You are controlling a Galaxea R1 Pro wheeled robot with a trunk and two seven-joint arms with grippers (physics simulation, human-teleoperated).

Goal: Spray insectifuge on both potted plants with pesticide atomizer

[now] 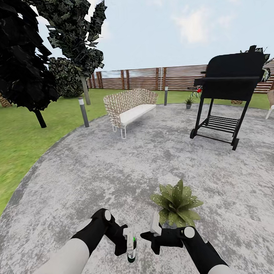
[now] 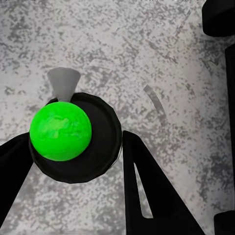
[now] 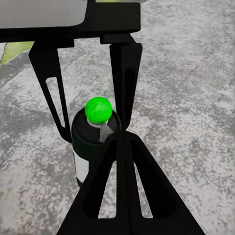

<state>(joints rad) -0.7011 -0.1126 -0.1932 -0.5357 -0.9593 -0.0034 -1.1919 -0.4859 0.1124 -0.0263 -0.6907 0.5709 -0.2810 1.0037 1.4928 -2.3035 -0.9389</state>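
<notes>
Nearest the robot, low over the grey speckled paving (image 1: 114,170), the left claw (image 1: 126,243) is closed around the spray bottle (image 1: 130,249), which stands upright between its fingers. In the left wrist view the bottle's round black cap with a bright green button (image 2: 60,130) sits between the two black fingers (image 2: 147,191), and a pale nozzle points out from under the cap. The right claw (image 1: 154,234) hovers just beside the bottle, facing it. In the right wrist view one black finger (image 3: 125,186) of this claw is in front of the bottle (image 3: 85,147); whether this claw is wide or narrow cannot be told.

Just beyond the right claw a potted plant (image 1: 177,203) with broad pointed green leaves sits on the paving, its leaves dotted with pale specks.

Farther off stand a wicker sofa (image 1: 129,107) with a white cushion and a black wheeled grill (image 1: 227,97). Two grey bollard lamps (image 1: 83,112) stand at the paving's edge. A second small potted plant (image 1: 189,101) sits near the far edge. Lawn (image 1: 17,138), dark trees (image 1: 18,54) and a brown slat fence (image 1: 146,77) lie beyond.
</notes>
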